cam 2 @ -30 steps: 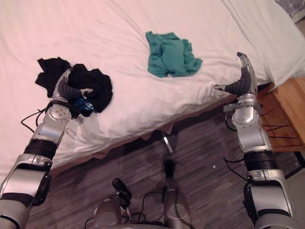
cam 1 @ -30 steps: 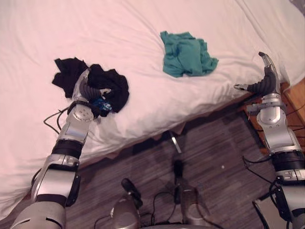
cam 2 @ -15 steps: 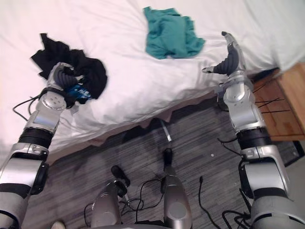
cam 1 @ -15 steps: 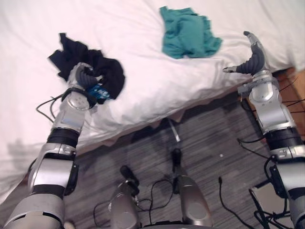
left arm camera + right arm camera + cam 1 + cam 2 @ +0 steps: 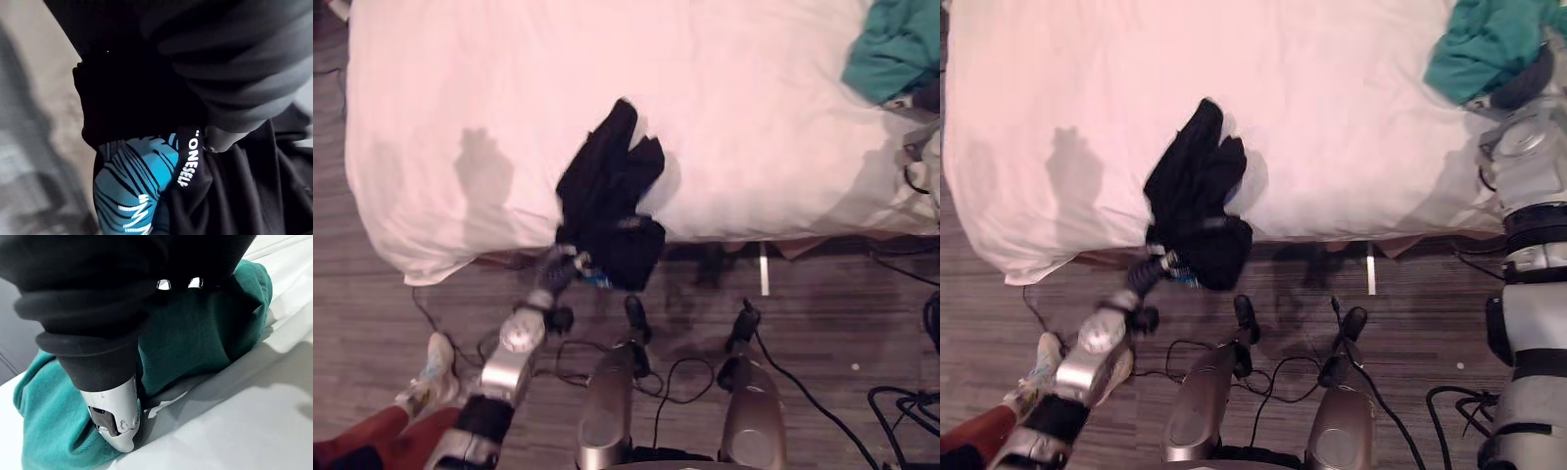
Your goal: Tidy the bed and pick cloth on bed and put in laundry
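Both eye views look steeply down, sharing the bed (image 5: 460,88) edge; wrist views hug black cloth (image 5: 244,196), green cloth (image 5: 195,338).

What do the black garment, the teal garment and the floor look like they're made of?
Black garment: soft matte knit, probably; it drapes limp over the bed edge. Teal garment: cotton-like jersey, matte, crumpled in soft folds. Floor: grey wood-grain planks with a dull finish, possibly laminate.

The black cloth (image 5: 612,206) looks matt, the teal cloth (image 5: 891,54) soft knit. Smooth white fabric covers the bed (image 5: 460,98). The floor (image 5: 372,313) shows streaky grey wood grain.
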### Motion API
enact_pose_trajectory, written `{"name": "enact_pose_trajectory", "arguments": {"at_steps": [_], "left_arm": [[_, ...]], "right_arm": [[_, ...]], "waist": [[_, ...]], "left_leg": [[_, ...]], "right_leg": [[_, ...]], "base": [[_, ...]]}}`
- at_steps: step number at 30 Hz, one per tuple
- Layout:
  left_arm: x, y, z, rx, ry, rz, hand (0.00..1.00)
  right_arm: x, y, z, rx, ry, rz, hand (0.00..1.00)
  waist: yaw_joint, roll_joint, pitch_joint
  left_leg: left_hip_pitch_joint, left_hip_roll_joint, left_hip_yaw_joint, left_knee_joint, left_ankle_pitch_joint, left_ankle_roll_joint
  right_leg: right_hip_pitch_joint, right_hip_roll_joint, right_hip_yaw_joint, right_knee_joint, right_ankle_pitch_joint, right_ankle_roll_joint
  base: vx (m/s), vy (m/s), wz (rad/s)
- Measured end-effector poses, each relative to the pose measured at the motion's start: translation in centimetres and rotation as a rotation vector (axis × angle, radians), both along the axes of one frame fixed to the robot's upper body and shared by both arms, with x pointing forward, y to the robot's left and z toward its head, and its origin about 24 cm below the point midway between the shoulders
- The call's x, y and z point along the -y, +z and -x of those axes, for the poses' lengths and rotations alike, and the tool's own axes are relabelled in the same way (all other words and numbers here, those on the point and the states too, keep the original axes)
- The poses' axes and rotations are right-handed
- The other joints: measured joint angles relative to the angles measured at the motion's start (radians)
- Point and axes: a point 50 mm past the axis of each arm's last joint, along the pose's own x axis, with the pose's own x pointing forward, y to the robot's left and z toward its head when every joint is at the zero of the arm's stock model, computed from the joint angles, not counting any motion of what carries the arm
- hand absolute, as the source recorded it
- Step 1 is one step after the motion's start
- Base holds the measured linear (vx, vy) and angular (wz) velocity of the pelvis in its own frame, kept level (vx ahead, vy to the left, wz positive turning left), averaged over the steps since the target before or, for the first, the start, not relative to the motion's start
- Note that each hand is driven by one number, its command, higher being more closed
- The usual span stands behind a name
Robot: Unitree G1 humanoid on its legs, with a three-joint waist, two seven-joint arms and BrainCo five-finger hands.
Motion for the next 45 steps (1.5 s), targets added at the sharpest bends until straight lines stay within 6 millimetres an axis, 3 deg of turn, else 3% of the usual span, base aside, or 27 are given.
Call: {"name": "enact_pose_trajectory", "arguments": {"at_steps": [2,8,13,15,18,21,23,24,26,28,30,31,33,35,38,39,41,42,44,45], "left_arm": [[0.2,-2.2,2.0,-0.111,-0.006,0.046,1.0],[0.5,-2.8,3.0,-0.127,-0.022,0.089,1.0],[1.0,-3.1,4.5,-0.113,-0.027,0.128,1.0],[1.5,-2.6,5.1,-0.084,-0.018,0.163,1.0],[1.8,-1.4,4.9,-0.029,-0.009,0.184,1.0],[1.3,-1.5,5.3,-0.024,0.06,0.211,1.0],[1.4,-1.8,5.5,-0.041,0.109,0.225,1.0],[1.4,-2.0,5.5,-0.049,0.124,0.23,1.0],[1.7,-2.7,5.5,-0.079,0.177,0.246,1.0],[1.7,-3.5,5.8,-0.117,0.22,0.255,1.0],[1.5,-4.3,6.1,-0.149,0.258,0.247,1.0],[1.4,-4.8,6.3,-0.174,0.274,0.242,1.0],[1.0,-6.2,7.5,-0.244,0.332,0.241,1.0],[0.4,-7.0,8.7,-0.279,0.394,0.25,1.0],[0.1,-7.8,10.2,-0.321,0.501,0.312,1.0],[0.3,-7.9,10.3,-0.321,0.52,0.328,1.0],[0.7,-8.0,10.8,-0.322,0.539,0.349,1.0],[0.7,-7.9,10.8,-0.316,0.537,0.352,1.0],[0.8,-7.9,10.7,-0.309,0.527,0.369,1.0],[1.0,-8.0,11.0,-0.316,0.529,0.388,1.0]], "right_arm": [[1.4,0.8,0.8,-0.001,-0.064,0.002,1.0],[2.7,0.7,1.4,-0.066,-0.111,0.01,1.0],[2.1,0.0,0.9,-0.026,0.032,-0.072,1.0],[1.7,-1.5,0.8,0.04,0.136,-0.159,1.0],[0.6,-5.4,1.0,0.113,0.278,-0.295,1.0],[-4.0,-13.5,2.2,0.139,0.472,-0.537,1.0],[-7.1,-21.5,6.1,0.041,0.488,-0.713,1.0],[-8.0,-24.0,7.9,-0.001,0.471,-0.775,1.0],[-10.4,-30.5,14.0,-0.138,0.377,-0.941,1.0],[-12.4,-34.0,18.6,-0.245,0.306,-1.015,1.0],[-14.8,-36.2,22.4,-0.35,0.28,-1.077,1.0],[-15.9,-36.9,23.5,-0.395,0.29,-1.097,1.0],[-17.6,-38.0,24.2,-0.466,0.352,-1.112,1.0],[-19.2,-38.6,24.0,-0.513,0.442,-1.116,1.0],[-21.5,-38.1,21.9,-0.541,0.651,-1.026,1.0],[-21.9,-37.9,21.4,-0.537,0.695,-0.997,1.0],[-22.8,-37.4,20.2,-0.517,0.744,-0.954,1.0],[-22.8,-37.2,19.8,-0.489,0.726,-0.949,1.0],[-22.1,-37.1,19.4,-0.452,0.671,-0.924,1.0],[-21.2,-37.1,19.3,-0.452,0.645,-0.894,1.0]], "waist": [[0.014,0.003,-0.001],[0.024,0.004,-0.001],[0.014,0.004,-0.001],[-0.012,0.002,0.0],[-0.04,-0.009,-0.002],[-0.069,-0.066,-0.074],[-0.104,-0.117,-0.126],[-0.12,-0.13,-0.149],[-0.161,-0.156,-0.202],[-0.177,-0.165,-0.235],[-0.191,-0.179,-0.256],[-0.205,-0.178,-0.261],[-0.188,-0.174,-0.295],[-0.161,-0.165,-0.328],[-0.127,-0.138,-0.35],[-0.117,-0.131,-0.356],[-0.112,-0.131,-0.377],[-0.108,-0.149,-0.373],[-0.1,-0.145,-0.38],[-0.089,-0.127,-0.381]], "left_leg": [[-0.004,-0.013,-0.01,-0.035,0.025,-0.003],[-0.003,-0.027,-0.009,-0.052,0.031,-0.021],[0.071,-0.027,0.022,-0.078,0.049,-0.032],[0.107,-0.023,0.026,-0.079,0.048,-0.032],[0.177,-0.008,0.053,-0.08,0.047,-0.033],[0.238,0.023,0.108,-0.079,0.019,-0.05],[0.287,0.039,0.134,-0.08,0.002,-0.059],[0.295,0.04,0.135,-0.08,-0.002,-0.059],[0.325,0.04,0.139,-0.091,-0.021,-0.058],[0.335,0.033,0.122,-0.113,-0.03,-0.058],[0.333,0.017,0.063,-0.108,-0.033,-0.053],[0.334,0.003,0.008,-0.106,-0.031,-0.05],[0.338,-0.011,-0.043,-0.106,-0.03,-0.046],[0.339,-0.017,-0.073,-0.107,-0.031,-0.045],[0.32,-0.036,-0.155,-0.117,-0.016,-0.029],[0.312,-0.044,-0.177,-0.129,-0.008,-0.015],[0.286,-0.067,-0.128,-0.156,-0.053,0.154],[0.276,-0.069,-0.026,-0.147,-0.086,0.228],[0.245,-0.022,0.209,-0.059,-0.082,0.285],[0.234,0.012,0.333,0.012,0.016,0.301]], "right_leg": [[-0.032,-0.018,-0.01,0.042,-0.015,-0.005],[-0.09,-0.062,-0.003,0.174,-0.078,-0.012],[-0.078,-0.063,0.042,0.217,-0.105,-0.016],[-0.04,-0.056,0.044,0.205,-0.105,-0.016],[0.031,-0.03,0.058,0.172,-0.104,-0.016],[0.066,0.016,0.107,0.122,-0.106,-0.014],[0.112,0.043,0.126,0.086,-0.107,-0.012],[0.121,0.046,0.128,0.077,-0.108,-0.01],[0.156,0.054,0.13,0.053,-0.106,0.0],[0.166,0.057,0.151,0.064,-0.117,0.016],[0.169,0.07,0.219,0.107,-0.183,0.027],[0.192,0.074,0.238,0.122,-0.209,0.021],[0.231,0.056,0.199,0.123,-0.224,0.021],[0.257,0.049,0.173,0.115,-0.23,0.021],[0.32,0.032,0.071,0.09,-0.239,0.031],[0.34,0.024,0.024,0.087,-0.244,0.035],[0.418,-0.008,-0.141,0.057,-0.232,0.049],[0.489,-0.017,-0.261,0.007,-0.208,0.051],[0.564,-0.032,-0.397,0.016,-0.205,0.056],[0.593,-0.055,-0.455,0.098,-0.217,0.063]], "base": [[-0.01,0.01,0.2],[-0.01,-0.033,0.08],[0.08,-0.1,-0.19],[0.12,-0.122,-0.2],[0.07,-0.088,-0.28],[0.08,-0.11,-0.65],[0.12,-0.073,-0.45],[0.12,-0.046,-0.23],[0.14,-0.01,-0.1],[0.07,0.031,0.07],[0.05,-0.018,0.77],[0.1,-0.043,1.18],[0.08,-0.007,0.92],[0.06,-0.003,0.64],[0.02,-0.002,0.86],[-0.02,0.027,1.54],[0.04,0.03,2.36],[0.13,0.078,3.03],[0.15,0.134,2.93],[0.11,0.138,2.45]]}}
